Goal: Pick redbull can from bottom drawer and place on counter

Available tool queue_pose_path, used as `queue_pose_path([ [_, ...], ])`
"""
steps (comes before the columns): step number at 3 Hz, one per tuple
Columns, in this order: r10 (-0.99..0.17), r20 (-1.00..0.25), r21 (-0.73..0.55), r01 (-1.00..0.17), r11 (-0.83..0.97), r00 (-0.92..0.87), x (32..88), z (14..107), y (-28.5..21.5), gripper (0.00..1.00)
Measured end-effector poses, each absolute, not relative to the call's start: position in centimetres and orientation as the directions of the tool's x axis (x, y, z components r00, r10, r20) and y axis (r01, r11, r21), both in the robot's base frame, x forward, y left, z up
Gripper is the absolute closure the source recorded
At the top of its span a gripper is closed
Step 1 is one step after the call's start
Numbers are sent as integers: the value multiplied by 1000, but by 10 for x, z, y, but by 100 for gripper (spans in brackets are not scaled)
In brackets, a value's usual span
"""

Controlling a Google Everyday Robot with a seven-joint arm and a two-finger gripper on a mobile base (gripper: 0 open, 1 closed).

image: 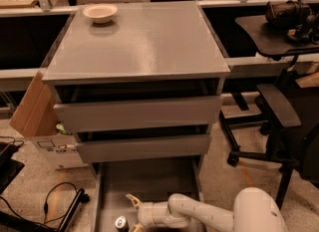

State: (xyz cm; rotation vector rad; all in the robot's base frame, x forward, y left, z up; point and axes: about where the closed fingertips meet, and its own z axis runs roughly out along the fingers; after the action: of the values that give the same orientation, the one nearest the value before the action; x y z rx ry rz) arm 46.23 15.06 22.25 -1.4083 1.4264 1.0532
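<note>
The redbull can [121, 223] stands upright on the floor of the open bottom drawer [149, 181], near its front left, showing its silver top. My gripper [131, 214] is low inside the drawer, just right of the can, with its two pale fingers [133, 199] spread open but not yet around the can. It holds nothing. The white arm reaches in from the lower right. The counter [144, 42] is the grey cabinet top above.
A cream bowl [100, 13] sits at the counter's back left corner. Two upper drawers [137, 114] stand slightly open. A cardboard box [35, 109] and cables lie left of the cabinet; a black office chair [279, 111] stands to the right.
</note>
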Motion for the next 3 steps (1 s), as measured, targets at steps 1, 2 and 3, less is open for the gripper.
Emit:
queue_pose_path([
  [1, -276, -961, 10, -1000, -12, -7, 459, 201, 164, 2],
  [2, -270, -962, 54, -998, -37, -42, 453, 176, 186, 27],
  [3, -214, -969, 134, -990, -38, -123, 445, 178, 197, 49],
])
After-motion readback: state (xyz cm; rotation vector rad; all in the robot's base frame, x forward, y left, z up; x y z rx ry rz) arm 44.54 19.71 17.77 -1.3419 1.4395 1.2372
